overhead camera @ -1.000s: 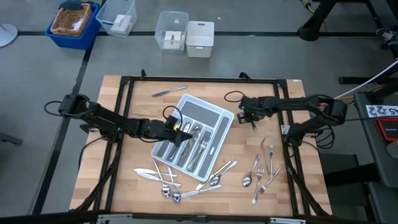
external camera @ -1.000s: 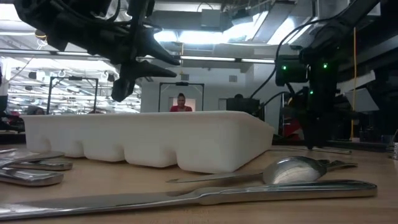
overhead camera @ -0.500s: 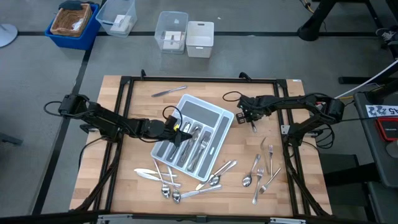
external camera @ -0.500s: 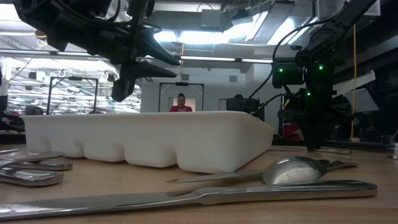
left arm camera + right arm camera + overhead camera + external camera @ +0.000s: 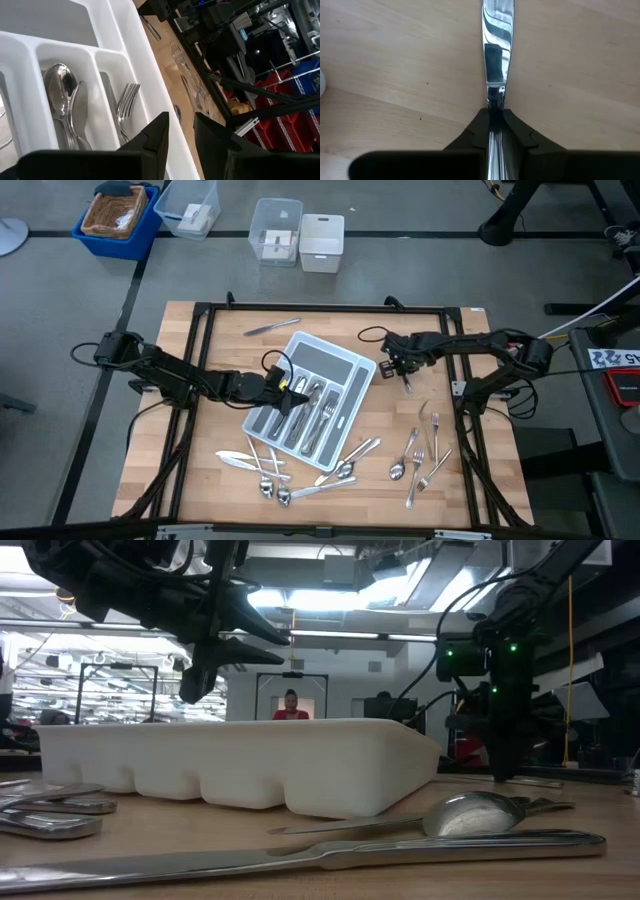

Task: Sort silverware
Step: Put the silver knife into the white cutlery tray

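Wooden tabletop (image 5: 200,480), framed by black rails, bears a light grey cutlery tray (image 5: 345,373) near its middle, spoons (image 5: 65,95) and forks (image 5: 127,100) in its compartments. Loose silverware (image 5: 330,470) lies along the near edge and toward the right edge. Right end effector (image 5: 495,125), right of the tray, clamped on a knife (image 5: 496,50) lying flat. Left end effector (image 5: 180,137) hovers over the tray, fingers slightly apart, empty.
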Motion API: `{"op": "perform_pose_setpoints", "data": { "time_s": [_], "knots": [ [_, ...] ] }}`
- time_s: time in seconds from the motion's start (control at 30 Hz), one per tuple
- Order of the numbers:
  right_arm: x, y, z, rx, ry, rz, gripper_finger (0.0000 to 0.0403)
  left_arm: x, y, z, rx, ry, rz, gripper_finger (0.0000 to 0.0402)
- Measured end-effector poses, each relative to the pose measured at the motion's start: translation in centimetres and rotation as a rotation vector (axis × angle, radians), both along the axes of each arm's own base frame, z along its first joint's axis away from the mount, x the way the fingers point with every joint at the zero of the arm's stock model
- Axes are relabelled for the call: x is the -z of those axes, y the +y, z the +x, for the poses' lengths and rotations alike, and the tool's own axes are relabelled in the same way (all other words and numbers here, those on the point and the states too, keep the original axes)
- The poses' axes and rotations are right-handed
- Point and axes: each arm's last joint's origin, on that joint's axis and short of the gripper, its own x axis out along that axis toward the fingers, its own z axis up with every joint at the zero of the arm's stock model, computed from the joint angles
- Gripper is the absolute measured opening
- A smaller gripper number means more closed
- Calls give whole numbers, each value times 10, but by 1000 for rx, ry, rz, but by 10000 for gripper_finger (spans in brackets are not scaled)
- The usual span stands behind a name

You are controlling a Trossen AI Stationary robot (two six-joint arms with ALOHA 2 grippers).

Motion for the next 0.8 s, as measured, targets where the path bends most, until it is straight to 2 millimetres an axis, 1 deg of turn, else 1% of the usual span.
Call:
{"op": "perform_pose_setpoints", "data": {
  "time_s": [0.17,0.27,0.57,0.8],
  "knots": [
    [-11,-3,8,-24,-5,5,31,0,0,0,3,0,-4,78],
    [-17,-5,15,-51,-53,24,33,0,0,0,3,0,-4,78],
    [-24,-6,19,-64,-72,44,34,0,0,0,3,0,-4,78],
    [-34,-10,27,-65,-115,25,34,0,0,0,3,0,-4,78]
  ]
}}
